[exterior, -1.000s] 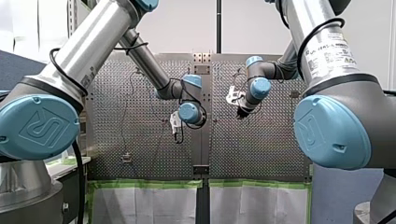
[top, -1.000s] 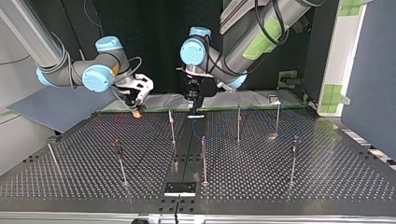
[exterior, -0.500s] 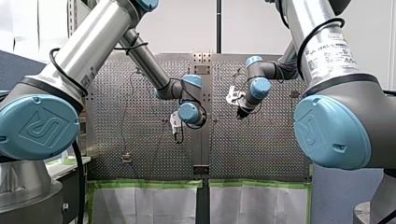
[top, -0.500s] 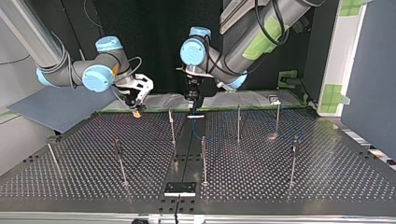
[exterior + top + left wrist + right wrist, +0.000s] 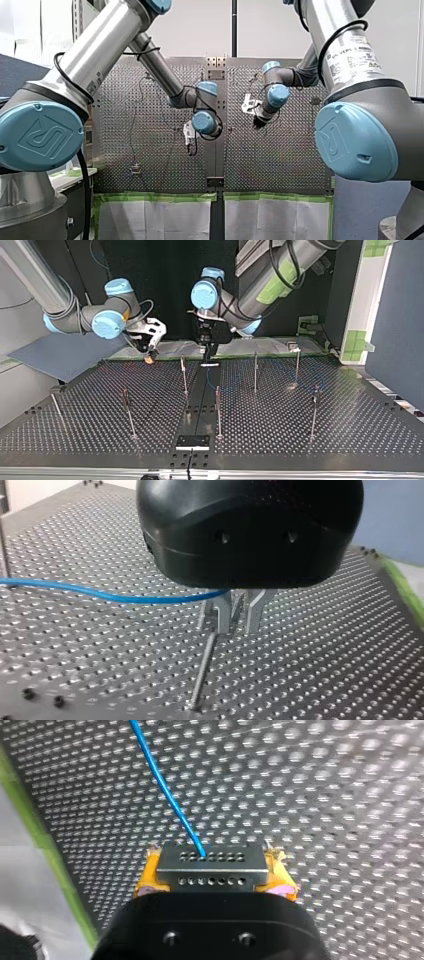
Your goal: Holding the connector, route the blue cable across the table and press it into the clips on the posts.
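Observation:
In the right wrist view my right gripper (image 5: pixel 214 866) is shut, its yellow pads clamping a grey connector (image 5: pixel 210 876) with rows of small holes. The blue cable (image 5: pixel 165 790) leaves the connector and runs away over the perforated table. In the left wrist view my left gripper (image 5: pixel 239 622), black with metal fingers, holds its fingers close together around the blue cable (image 5: pixel 100 594), just above a thin post (image 5: pixel 202 672). In the top view my right gripper (image 5: pixel 148 358) hangs at the far left, and my left gripper (image 5: pixel 207 357) hangs at the far middle.
Several thin clip posts stand on the table, among them post (image 5: pixel 183 375), post (image 5: pixel 255 371) and post (image 5: pixel 218 410). A black block (image 5: pixel 192 441) sits at the near edge. Slack cable (image 5: pixel 218 385) lies on the top view's right half. Green tape edges the far side.
Both grippers drifted slightly toward each other; in the top view my right gripper shifted a little right and my left arm a little left. Both grips are unchanged.

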Motion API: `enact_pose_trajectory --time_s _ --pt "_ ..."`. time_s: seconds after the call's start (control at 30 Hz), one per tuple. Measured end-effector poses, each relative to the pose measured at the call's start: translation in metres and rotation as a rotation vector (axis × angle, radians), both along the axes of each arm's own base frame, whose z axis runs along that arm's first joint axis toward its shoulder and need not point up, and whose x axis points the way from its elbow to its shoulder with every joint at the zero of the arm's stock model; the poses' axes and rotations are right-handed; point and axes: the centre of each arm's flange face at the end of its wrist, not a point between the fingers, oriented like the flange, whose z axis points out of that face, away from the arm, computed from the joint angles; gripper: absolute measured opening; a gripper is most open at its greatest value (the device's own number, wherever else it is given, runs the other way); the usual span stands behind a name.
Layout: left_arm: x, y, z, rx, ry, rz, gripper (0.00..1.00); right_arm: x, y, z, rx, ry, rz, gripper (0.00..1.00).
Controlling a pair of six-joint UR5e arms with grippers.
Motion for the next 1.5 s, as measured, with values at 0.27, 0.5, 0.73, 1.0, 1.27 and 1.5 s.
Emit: enact_pose_trajectory --time_s 0.27,0.5,0.73,1.0,1.27,1.5 --pt "-0.001 -0.001 -0.004 0.005 0.006 -0.002 0.16 0.001 0.000 -0.039 0.065 0.037 0.004 0.00" --pt "-0.001 -0.001 -0.004 0.005 0.006 -0.002 0.16 0.002 0.000 -0.046 0.076 0.042 0.005 0.00" --pt "-0.001 -0.001 -0.004 0.005 0.006 -0.002 0.16 0.002 0.000 -0.046 0.077 0.043 0.005 0.00" --pt "-0.001 -0.001 -0.004 0.005 0.006 -0.002 0.16 0.002 0.000 -0.046 0.077 0.042 0.005 0.00" --pt "-0.001 -0.001 -0.004 0.005 0.006 -0.002 0.16 0.002 0.000 -0.046 0.077 0.042 0.005 0.00" --pt "-0.001 -0.001 -0.004 0.005 0.006 -0.002 0.23 0.002 0.000 -0.046 0.077 0.043 0.005 0.00"
